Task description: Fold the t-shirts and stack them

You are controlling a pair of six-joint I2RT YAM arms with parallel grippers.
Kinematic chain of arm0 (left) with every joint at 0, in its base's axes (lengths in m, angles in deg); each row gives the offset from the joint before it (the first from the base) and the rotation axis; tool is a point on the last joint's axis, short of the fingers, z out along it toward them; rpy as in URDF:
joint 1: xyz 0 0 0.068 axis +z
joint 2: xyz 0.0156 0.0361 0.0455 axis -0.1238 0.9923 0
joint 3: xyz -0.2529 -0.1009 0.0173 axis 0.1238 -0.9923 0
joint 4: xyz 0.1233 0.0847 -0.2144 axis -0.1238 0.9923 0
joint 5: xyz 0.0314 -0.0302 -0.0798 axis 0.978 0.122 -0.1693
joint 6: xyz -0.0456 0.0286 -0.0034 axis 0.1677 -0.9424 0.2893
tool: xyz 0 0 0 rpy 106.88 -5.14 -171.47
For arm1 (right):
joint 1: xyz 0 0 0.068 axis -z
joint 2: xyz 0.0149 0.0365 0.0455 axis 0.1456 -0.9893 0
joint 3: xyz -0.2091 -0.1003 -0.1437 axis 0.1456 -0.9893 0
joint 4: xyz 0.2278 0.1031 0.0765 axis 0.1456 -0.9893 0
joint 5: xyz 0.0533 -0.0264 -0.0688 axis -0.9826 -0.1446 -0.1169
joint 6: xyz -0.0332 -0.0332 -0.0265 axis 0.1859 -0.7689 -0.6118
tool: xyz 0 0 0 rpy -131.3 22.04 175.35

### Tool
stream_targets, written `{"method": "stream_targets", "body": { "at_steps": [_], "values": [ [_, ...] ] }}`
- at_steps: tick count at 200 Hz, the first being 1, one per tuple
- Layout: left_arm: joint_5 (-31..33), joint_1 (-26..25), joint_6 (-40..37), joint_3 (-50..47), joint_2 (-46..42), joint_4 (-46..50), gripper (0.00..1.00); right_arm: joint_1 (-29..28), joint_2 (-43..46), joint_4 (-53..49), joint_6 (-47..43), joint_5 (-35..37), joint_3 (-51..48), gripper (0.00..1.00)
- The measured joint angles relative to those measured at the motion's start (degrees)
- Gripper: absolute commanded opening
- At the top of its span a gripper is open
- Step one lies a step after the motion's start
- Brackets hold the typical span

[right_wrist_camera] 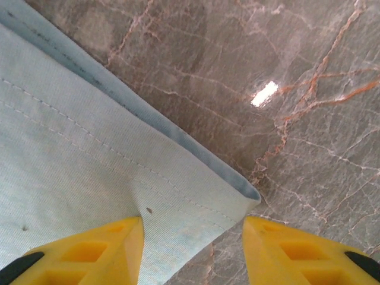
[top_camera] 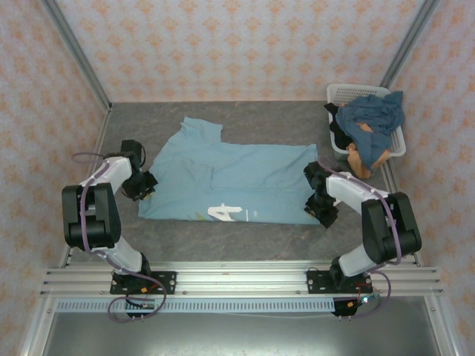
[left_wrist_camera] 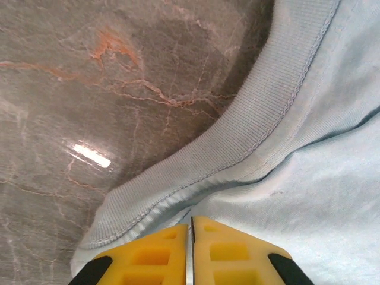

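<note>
The sky-blue t-shirt [top_camera: 237, 182] lies spread flat on the table [top_camera: 223, 241], and I take my bearings from it. Its collar [left_wrist_camera: 261, 119] points to my left, its hem to my right, and one sleeve [top_camera: 200, 130] sticks out on its far side. The white printed letters [top_camera: 226, 214] show along its near edge. A cloth edge runs across its middle, so I judge that its near side may already be turned in, though I cannot be sure of that.

My left gripper [left_wrist_camera: 191, 221] sits at the shirt's collar end with its fingers pressed together. The wrinkles run in toward the tips, but I judge it has not yet nipped the cloth just inside the ribbing. My right gripper [right_wrist_camera: 193, 219] is at the shirt's hem end, jaws parted and holding nothing. One finger rests over the cloth and the other over bare table, with the hem corner [right_wrist_camera: 249, 193] between them.

Beyond the shirt's hem end, to the far right, the white basket [top_camera: 349, 89] holds the slate-blue t-shirt [top_camera: 371, 115], bunched up. The orange-tan t-shirt [top_camera: 364, 156] hangs over the basket side nearest me.

By my reckoning the task is early. This first shirt is laid out and at most partly folded. The two others are unfolded, and nothing is stacked yet. Both my grippers have to close on the cloth before I can carry out a fold.
</note>
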Motion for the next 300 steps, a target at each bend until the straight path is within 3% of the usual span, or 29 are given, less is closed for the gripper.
{"method": "stream_targets", "body": {
  "at_steps": [29, 49, 67, 113, 155, 266, 281, 300],
  "values": [
    [0.2, 0.0, -1.0, 1.0, 0.1, 0.6, 0.10, 0.0, -0.3, -0.1, 0.0, 0.2, 0.2, 0.48],
    [0.1, 0.0, -1.9, 1.4, 0.6, 0.6, 0.33, 0.0, -0.3, -0.1, 0.0, 0.2, 0.2, 0.48],
    [-0.1, 0.0, -2.2, 1.4, 0.7, 0.8, 0.37, 0.0, -0.3, -0.1, 0.0, 0.2, 0.2, 0.48],
    [-1.9, -0.1, -2.5, 0.8, 2.6, 0.2, 0.25, 0.0, -0.3, -0.1, 0.0, 0.2, 0.2, 0.48],
    [-2.3, -0.1, -2.7, 0.8, 4.9, -0.3, 0.00, 0.0, -0.3, -0.1, 0.0, 0.2, 0.2, 0.48],
    [-0.1, -1.3, -3.9, 5.8, 5.3, 1.6, 0.00, 0.0, -1.0, -0.8, 0.0, 1.0, 1.5, 0.48],
    [0.6, -1.8, -4.2, 6.5, 6.3, 2.2, 0.24, 0.0, -1.0, -0.8, 0.0, 1.0, 1.5, 0.49],
    [3.1, -2.8, -4.7, 7.0, 7.3, 3.5, 0.38, 0.0, -1.0, -1.3, -0.1, 1.2, 1.7, 0.51]
  ]
}}
